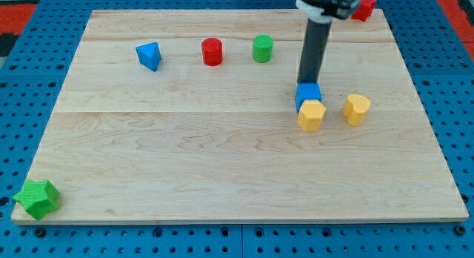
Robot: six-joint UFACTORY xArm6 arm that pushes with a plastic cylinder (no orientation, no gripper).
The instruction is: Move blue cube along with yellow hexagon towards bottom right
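The blue cube (pixel 308 94) sits right of the board's middle. The yellow hexagon (pixel 311 115) touches its lower side. My tip (pixel 306 83) stands right at the cube's upper edge, touching or almost touching it; the rod runs up to the view's top. A second yellow block (pixel 356 109), rounded like a heart, lies a short way to the right of the hexagon, apart from it.
A blue triangular block (pixel 149 55), a red cylinder (pixel 212 51) and a green cylinder (pixel 262 48) stand in a row near the top. A red block (pixel 363 7) sits at the top right corner. A green star (pixel 36 197) lies at the bottom left corner of the wooden board (pixel 222 161).
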